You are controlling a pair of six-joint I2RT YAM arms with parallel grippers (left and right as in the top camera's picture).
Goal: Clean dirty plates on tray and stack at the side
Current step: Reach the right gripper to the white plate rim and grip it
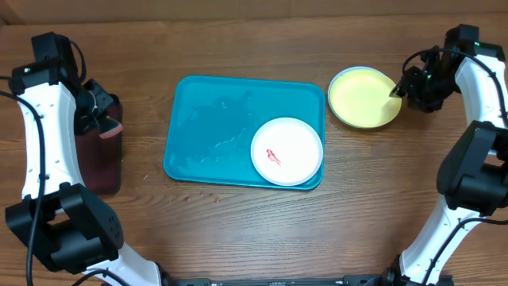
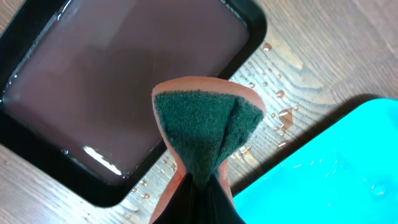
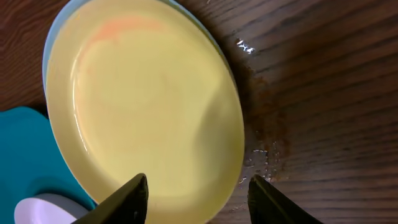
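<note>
Right tool (image 3: 198, 186) hangs open and empty with the stacked yellow-green plate (image 3: 143, 106) beneath it; left tool (image 2: 198, 193) grips a scouring sponge (image 2: 208, 124) for the white plate (image 1: 286, 151).

Wooden desk (image 1: 238, 230) bears a teal tray (image 1: 206, 119) at centre, two stacked plates (image 1: 365, 98) at right, a maroon tray (image 2: 254, 25) at left, with water droplets (image 2: 283, 115) scattered between the trays.
</note>
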